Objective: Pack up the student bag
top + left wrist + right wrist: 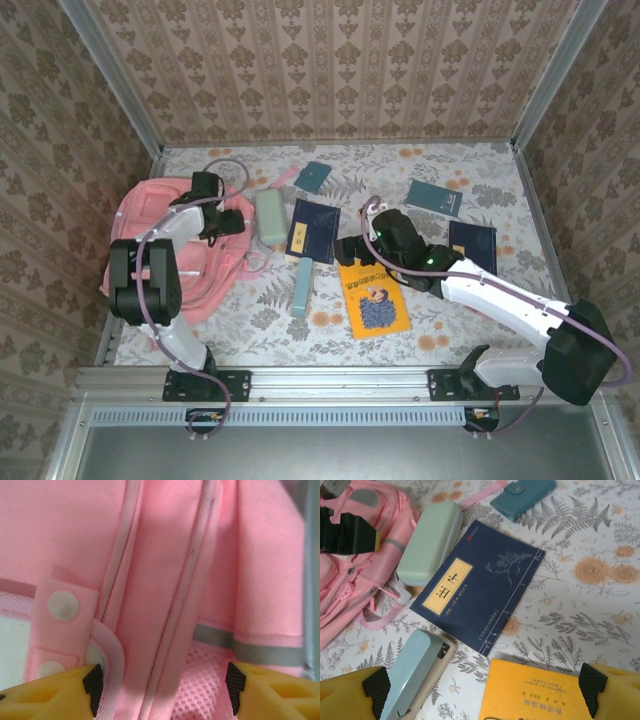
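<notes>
Since the job is to fill the student bag (140,212), I look at it first: it lies flat on the left side of the table (540,190), close to the left wall. My left gripper (162,686) hangs right over it, with its jaws partly apart and a raised pink seam and some pink netting between them. I think it sits there so it can pinch the cloth and pull the bag open, because I see no open mouth for things to go in. I cannot tell if the fingers (92,687) touch the cloth yet. My right gripper (485,687) is wide open and holds nothing. It hangs well above the far edge of the yellow book (540,695), near the middle of the table, so I guess it is ready to pick up something to pack. The things to pack lie spread out flat, so each one can be grabbed alone. A pale green case (427,542) lies just right of the bag, next to a dark blue book (480,587). A light blue case (415,675) lies nearer to me, just left of the yellow book. A teal wallet (522,495) lies far back. Off to the right lie a teal book (434,197) and another dark blue book (472,245), well apart from the bag.
</notes>
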